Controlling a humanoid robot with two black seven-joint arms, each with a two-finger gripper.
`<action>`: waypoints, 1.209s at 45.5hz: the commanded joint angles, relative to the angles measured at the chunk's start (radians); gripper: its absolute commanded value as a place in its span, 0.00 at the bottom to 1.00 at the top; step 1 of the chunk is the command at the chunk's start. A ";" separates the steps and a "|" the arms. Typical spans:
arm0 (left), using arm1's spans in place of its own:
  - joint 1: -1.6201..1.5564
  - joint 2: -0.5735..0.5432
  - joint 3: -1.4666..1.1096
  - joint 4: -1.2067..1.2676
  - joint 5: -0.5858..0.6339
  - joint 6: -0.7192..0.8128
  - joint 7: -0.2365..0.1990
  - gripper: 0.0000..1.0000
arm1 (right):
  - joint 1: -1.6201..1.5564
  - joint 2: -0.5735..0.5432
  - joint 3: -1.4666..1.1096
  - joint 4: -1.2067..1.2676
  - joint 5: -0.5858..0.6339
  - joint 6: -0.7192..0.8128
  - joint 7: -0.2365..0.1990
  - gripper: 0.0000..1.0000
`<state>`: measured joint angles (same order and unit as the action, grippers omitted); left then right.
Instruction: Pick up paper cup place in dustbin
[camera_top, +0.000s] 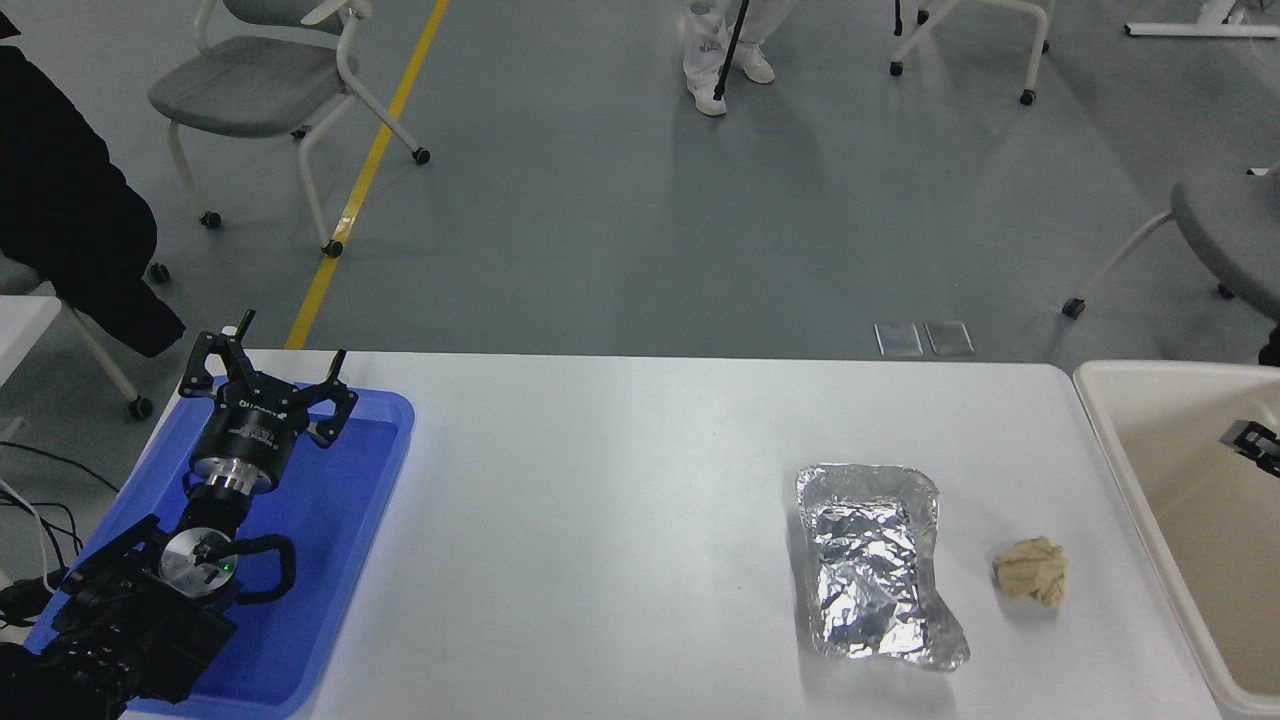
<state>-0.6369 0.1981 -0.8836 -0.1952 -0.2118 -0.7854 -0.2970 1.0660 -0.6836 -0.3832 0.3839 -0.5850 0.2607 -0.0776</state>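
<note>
Paper cup isn't showing anywhere in view, so its position relative to the right gripper (1258, 445) can't be told. Only a sliver of that gripper is poking in at the right edge, over the dustbin (1120, 440); can't tell whether its fingers are spread or closed. Left gripper (268, 382) is sitting over the blue tray (340, 560) at lower left, fingers spread, holding nothing. Foil tray (875, 560) and crumpled paper ball (1032, 570) are lying on the white table (600, 500), near the dustbin.
</note>
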 joint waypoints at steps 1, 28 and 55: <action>-0.001 0.000 0.000 0.000 0.000 0.000 0.001 1.00 | 0.353 -0.093 -0.204 0.305 -0.049 0.075 -0.007 1.00; -0.001 0.000 0.000 0.000 0.000 0.000 0.001 1.00 | 0.897 0.220 -0.539 0.737 0.065 0.354 -0.007 1.00; 0.002 0.001 0.000 0.000 0.000 0.000 -0.001 1.00 | 1.160 0.481 -0.693 0.895 0.488 0.525 -0.100 1.00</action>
<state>-0.6362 0.1993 -0.8836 -0.1949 -0.2117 -0.7854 -0.2968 2.0990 -0.2691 -0.9914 1.1999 -0.2456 0.7412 -0.1240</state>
